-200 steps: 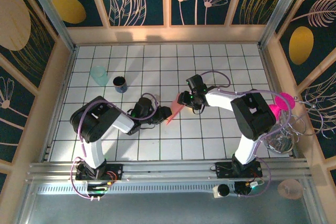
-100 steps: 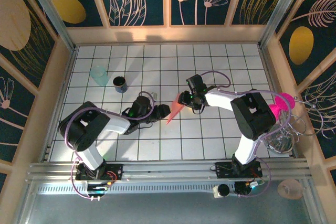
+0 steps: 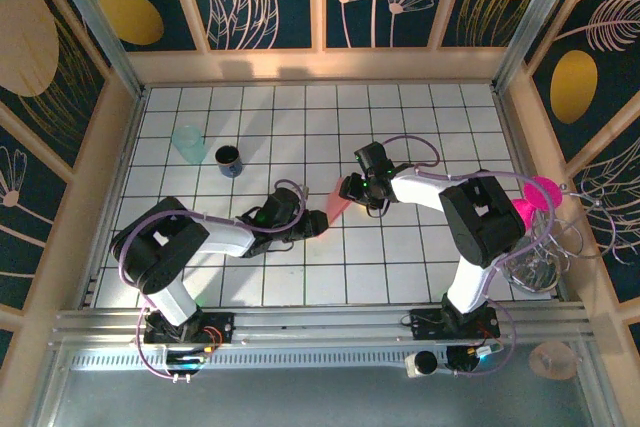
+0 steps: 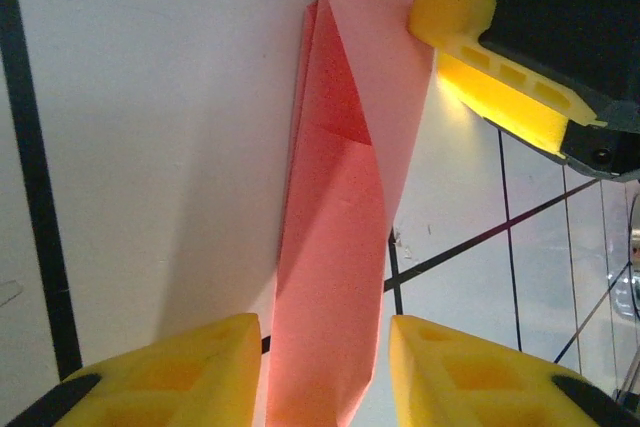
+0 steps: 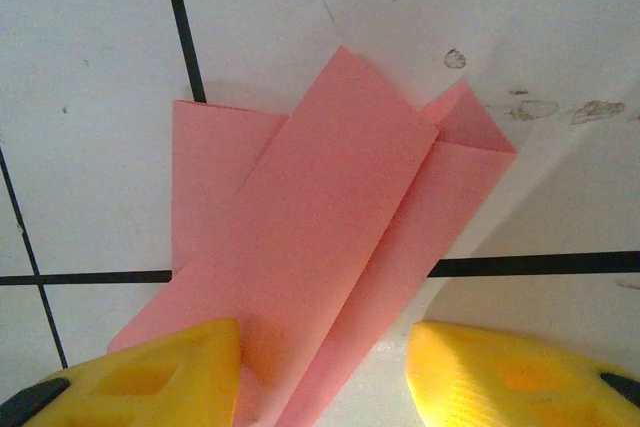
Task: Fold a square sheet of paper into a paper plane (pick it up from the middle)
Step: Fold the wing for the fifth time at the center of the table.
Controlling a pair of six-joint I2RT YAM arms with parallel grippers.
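Salmon-pink paper plane (image 3: 337, 203): folded, lying mid tiled table (image 3: 400, 267), between both grippers
Left gripper (image 4: 322, 337): released, fingers apart, straddling one end
Right gripper (image 5: 322, 342): released, straddling the other end

Far left on the white tiled table (image 3: 400, 277), a pale teal cup (image 3: 187, 143) sits near a dark mug (image 3: 228, 160); a magenta disc (image 3: 540, 195) is at the right edge.
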